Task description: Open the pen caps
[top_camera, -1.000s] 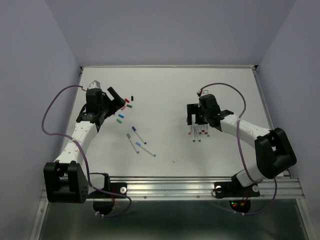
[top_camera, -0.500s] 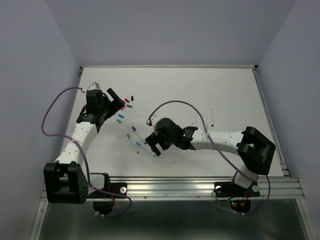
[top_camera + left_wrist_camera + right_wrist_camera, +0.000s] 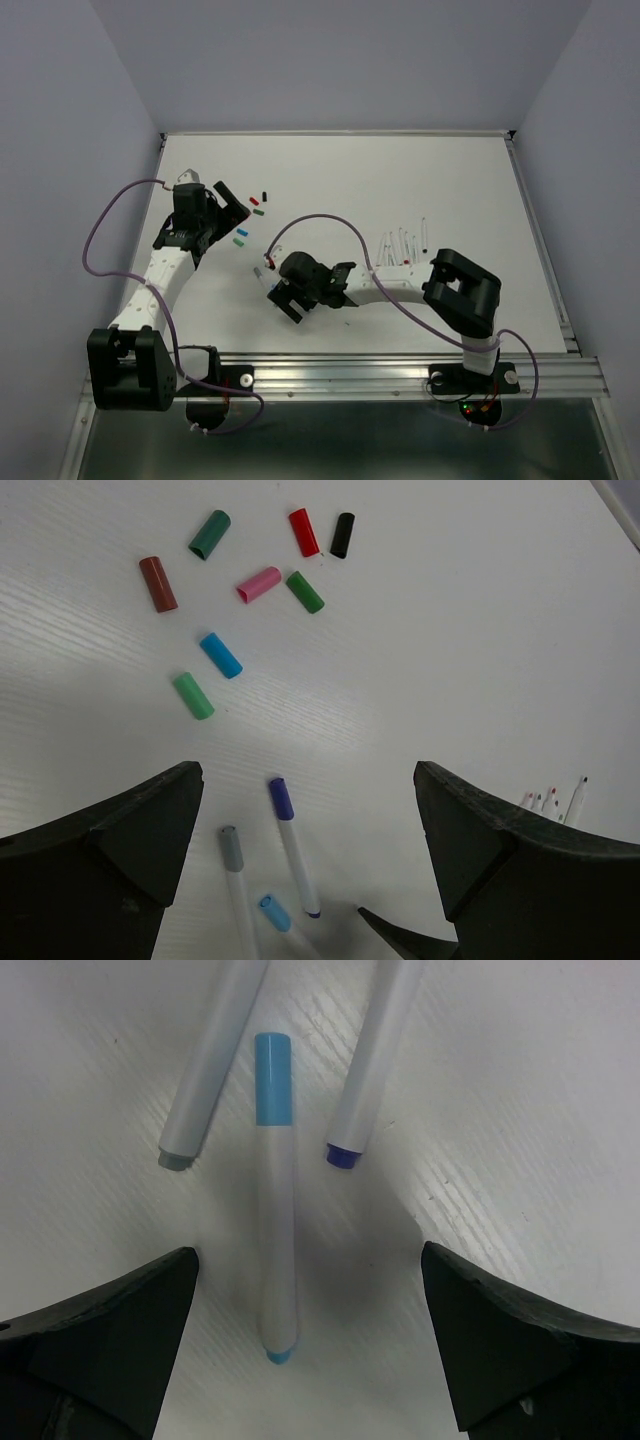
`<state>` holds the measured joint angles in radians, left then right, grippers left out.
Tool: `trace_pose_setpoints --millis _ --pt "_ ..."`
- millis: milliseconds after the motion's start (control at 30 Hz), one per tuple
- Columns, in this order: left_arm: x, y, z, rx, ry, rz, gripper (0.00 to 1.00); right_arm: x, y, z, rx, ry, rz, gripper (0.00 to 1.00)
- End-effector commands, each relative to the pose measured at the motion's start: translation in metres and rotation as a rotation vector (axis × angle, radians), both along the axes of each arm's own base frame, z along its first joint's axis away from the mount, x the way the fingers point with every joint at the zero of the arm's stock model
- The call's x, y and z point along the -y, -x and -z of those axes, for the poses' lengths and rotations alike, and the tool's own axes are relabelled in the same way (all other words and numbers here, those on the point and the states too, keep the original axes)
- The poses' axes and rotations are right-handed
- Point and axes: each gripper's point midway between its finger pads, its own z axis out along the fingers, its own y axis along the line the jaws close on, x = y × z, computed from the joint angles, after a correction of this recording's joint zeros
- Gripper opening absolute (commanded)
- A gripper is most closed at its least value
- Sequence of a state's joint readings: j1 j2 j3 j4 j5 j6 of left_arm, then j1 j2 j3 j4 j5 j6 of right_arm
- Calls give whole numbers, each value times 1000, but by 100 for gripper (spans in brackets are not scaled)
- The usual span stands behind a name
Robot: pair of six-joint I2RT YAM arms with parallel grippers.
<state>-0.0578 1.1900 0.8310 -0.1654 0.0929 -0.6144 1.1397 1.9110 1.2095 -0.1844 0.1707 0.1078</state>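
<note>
Right end effector point(image 3: 290, 303) is hovering low over the bench point(image 3: 340, 180), fingers spread wide and gripping nothing. In the right wrist view the light-blue pen point(image 3: 275, 1200) is sitting centred in the gap between the fingers.

Key relation: the pen's long axis is running straight up that view, crossing the line the fingers close along. Closing should therefore pinch across the barrel, not along it. Its cap point(image 3: 273, 1078) is pointing away from the wrist and the tail end is lying nearest the fingers. I'm judging the grip would land on the lower barrel, leaving the cap free.

Two neighbours are flanking it and leaning the same way: the grey pen point(image 3: 205, 1050) on one side and the purple pen point(image 3: 375, 1055) on the other. Their near ends are lying just beside the blue barrel, so a wide close is risking a brush with either.

Left end effector point(image 3: 235, 203) is also open and empty, hanging over the loose caps point(image 3: 250, 585), well apart from the three capped pens. The right arm is clearly the nearer one. The left wrist view is showing the same three pens below the caps. Bare pens point(image 3: 405, 245) are lying in a row further right.
</note>
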Motion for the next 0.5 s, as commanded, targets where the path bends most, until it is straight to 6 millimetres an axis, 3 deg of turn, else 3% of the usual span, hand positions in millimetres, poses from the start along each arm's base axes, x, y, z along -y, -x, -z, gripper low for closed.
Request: trace_pose_setpoints --millis 0,233,267,333,367,467 --pt "0 0 -9 32 -4 -5 99 -16 0 -4 24 -23 -15 96" --pt "-2 0 -9 30 -12 -12 99 -13 10 11 -38 -18 -14 76" --pt "-2 0 -9 30 -13 -14 99 -13 11 12 -43 -18 -10 65" --pt "-2 0 -10 30 -14 -13 99 -8 15 18 -62 -10 -4 53" --pt "-2 0 -10 30 -14 -13 99 -7 17 19 -72 -14 7 40" --pt "-3 0 -10 30 -17 -17 99 -1 22 26 -93 -7 13 31"
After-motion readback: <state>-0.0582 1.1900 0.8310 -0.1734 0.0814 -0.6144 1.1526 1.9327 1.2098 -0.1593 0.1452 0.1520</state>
